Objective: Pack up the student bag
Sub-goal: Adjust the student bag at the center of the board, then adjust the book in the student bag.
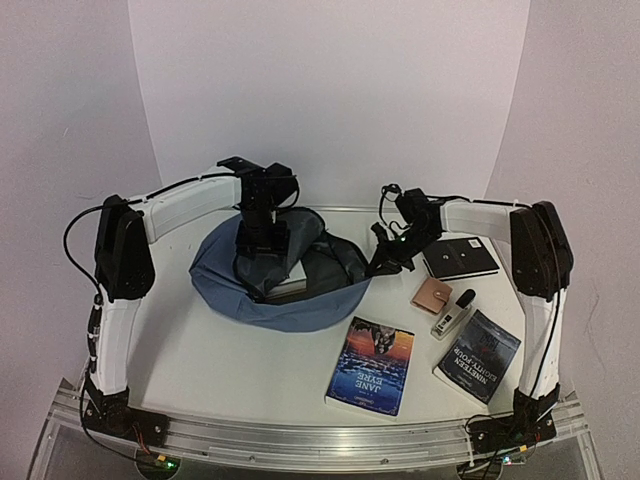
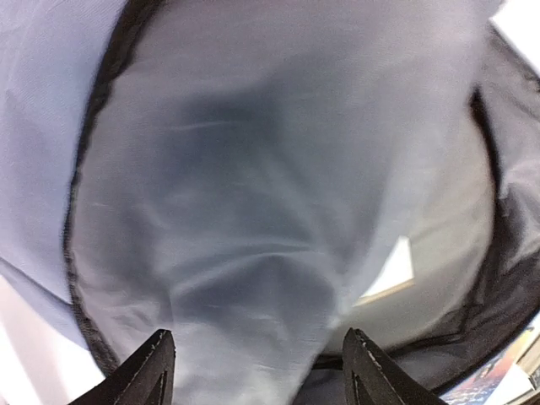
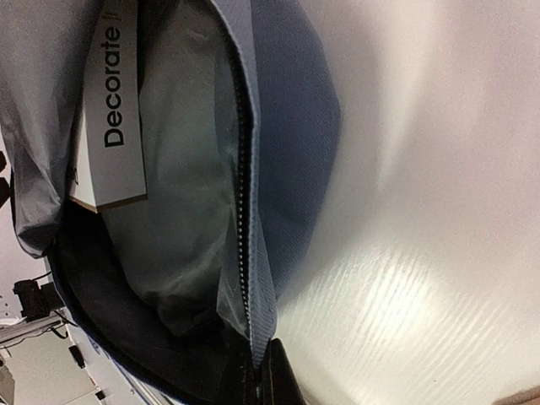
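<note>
The slate-blue student bag (image 1: 230, 290) lies open on the table left of centre, with a pale book (image 1: 291, 283) inside it. My left gripper (image 1: 262, 240) hangs in the bag's mouth. In the left wrist view it (image 2: 257, 375) is open, with grey lining (image 2: 253, 211) bulging between the fingers and a white book corner (image 2: 393, 270) at the right. My right gripper (image 1: 386, 262) is at the bag's right edge. In the right wrist view it (image 3: 272, 375) is shut on the bag's zipper rim (image 3: 257, 253), beside the grey lining and a "Decorate" label (image 3: 114, 110).
On the table to the right lie a Jane Eyre book (image 1: 372, 365), a Nineteen Eighty-Four book (image 1: 480, 355), a black notebook (image 1: 460, 258), a brown wallet (image 1: 433, 296) and a small bottle (image 1: 452, 314). The table's front rail (image 1: 320, 440) runs along the bottom.
</note>
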